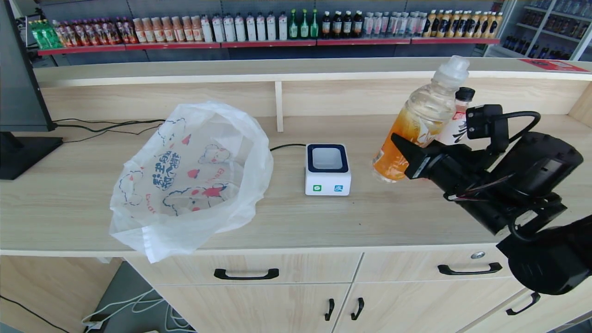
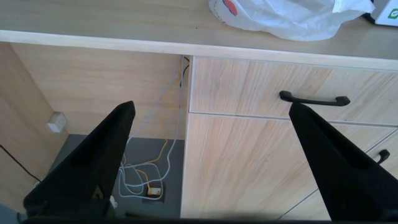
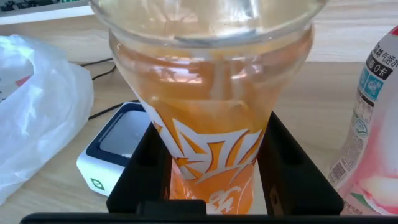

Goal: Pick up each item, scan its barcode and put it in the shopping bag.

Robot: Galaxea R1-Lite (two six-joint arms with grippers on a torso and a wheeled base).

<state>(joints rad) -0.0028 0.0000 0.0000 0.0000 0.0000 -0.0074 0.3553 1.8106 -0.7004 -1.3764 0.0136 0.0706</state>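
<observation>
Clenches right gripper (image 1: 403,158) on bottle (image 1: 418,118), tilted at scanner's (image 1: 327,170) 3 o'clock, probably angling it for a scan. Parks left gripper (image 2: 211,109) splayed below counter (image 2: 124,25), out of the way. Has bag (image 1: 194,178) gaping at 9 o'clock, ready to receive.

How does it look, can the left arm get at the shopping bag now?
Probably yes, after rising: the left gripper hangs open below the counter edge, facing a drawer; the bag sits above, with only that edge to clear.
</observation>
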